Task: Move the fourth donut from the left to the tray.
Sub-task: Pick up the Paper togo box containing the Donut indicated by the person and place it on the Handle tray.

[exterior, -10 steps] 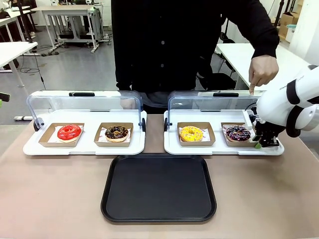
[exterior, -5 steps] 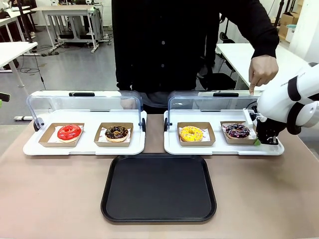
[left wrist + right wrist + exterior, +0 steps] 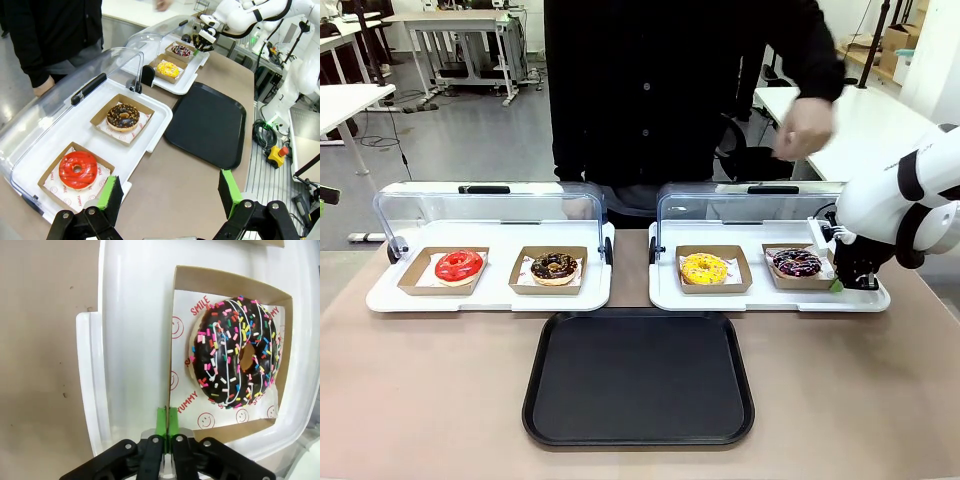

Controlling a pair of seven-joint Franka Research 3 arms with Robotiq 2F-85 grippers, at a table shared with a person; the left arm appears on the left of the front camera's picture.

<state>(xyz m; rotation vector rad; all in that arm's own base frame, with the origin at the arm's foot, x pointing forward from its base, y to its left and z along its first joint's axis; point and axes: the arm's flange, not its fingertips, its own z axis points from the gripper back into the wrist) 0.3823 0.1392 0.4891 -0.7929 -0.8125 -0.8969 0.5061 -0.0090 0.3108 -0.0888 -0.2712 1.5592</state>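
Lying flat in its box [image 3: 790,286], donut [image 3: 797,264] faces up

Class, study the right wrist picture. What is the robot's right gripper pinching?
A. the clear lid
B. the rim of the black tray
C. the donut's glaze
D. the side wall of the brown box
D: the right gripper is shut on the side wall of the brown box that holds the sprinkled chocolate donut, and it does not touch the donut itself.
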